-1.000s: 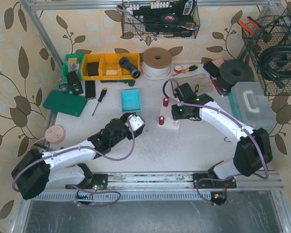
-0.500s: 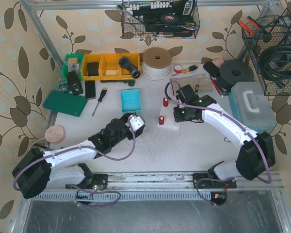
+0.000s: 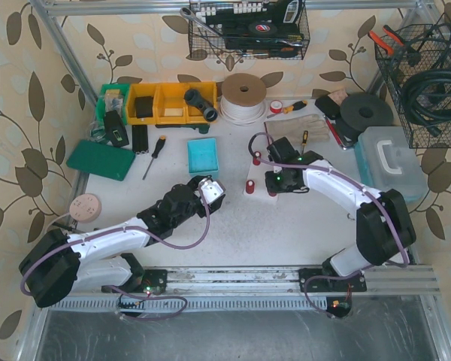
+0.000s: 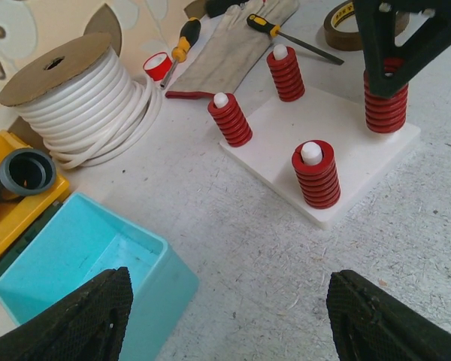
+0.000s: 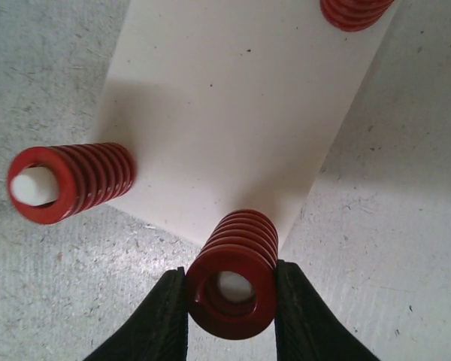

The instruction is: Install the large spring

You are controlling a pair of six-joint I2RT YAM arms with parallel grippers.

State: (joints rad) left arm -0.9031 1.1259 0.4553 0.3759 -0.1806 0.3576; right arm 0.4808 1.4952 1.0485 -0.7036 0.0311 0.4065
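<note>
Your right gripper [image 5: 231, 301], clamped on the large spring [image 5: 244, 233], has swung in, so the peg [image 5: 233, 286] now sits between its fingers, inside the coil. Seating looks nearly done. Your left gripper [image 4: 233, 308] hangs open.

The grey speckled table [image 3: 286, 226] is carrying a white plate [image 4: 286, 150] near its middle, with a blue tray [image 3: 203, 156] sitting to the left of it. Behind them, yellow bins [image 3: 169, 119] and a spool of white cord [image 3: 243, 98] are standing along the far edge, with a grey glove [image 4: 233, 49] lying beside the spool. A green mat [image 3: 101, 159] and a screwdriver [image 3: 153, 156] are lying at the left, and a clear box [image 3: 391, 165] is resting at the right.
</note>
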